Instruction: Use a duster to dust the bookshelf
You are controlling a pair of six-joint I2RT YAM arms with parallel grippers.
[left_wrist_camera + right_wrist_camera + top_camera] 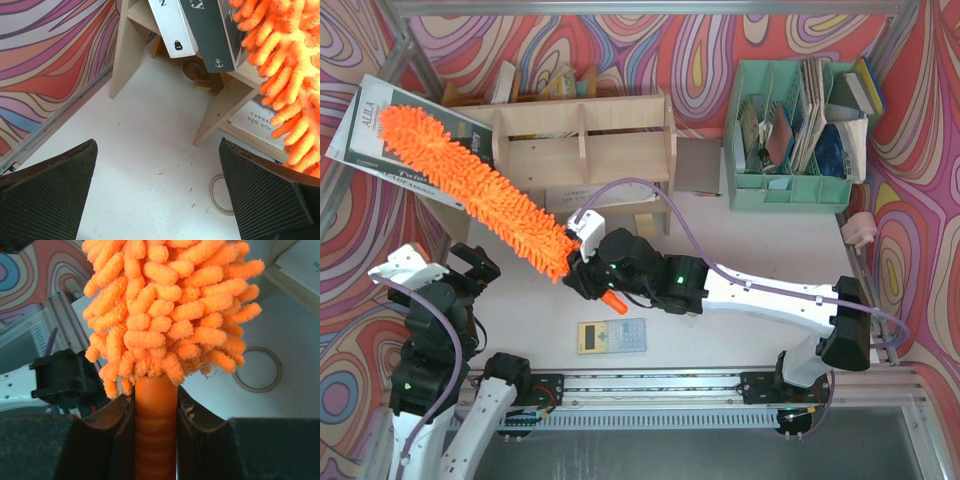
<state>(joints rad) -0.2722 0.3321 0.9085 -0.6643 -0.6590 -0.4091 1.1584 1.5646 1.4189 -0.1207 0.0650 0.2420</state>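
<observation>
i hold the duster [470, 180] by its handle in the clamped right gripper [588, 262] so its head reaches the bookshelf [620, 150] left end, with the left gripper [157, 190] hanging open and empty in front of the bookshelf.

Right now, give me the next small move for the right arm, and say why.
Probably sweep the duster rightwards along the bookshelf top. The right pincer is shut on its handle, and the head crosses only the shelf's left end; most of the top lies to its right.

One duster [470, 185], one bookshelf [620, 150], one calculator [612, 336], one green organiser [790, 190] — one left tool [157, 192], one right tool [156, 415].
</observation>
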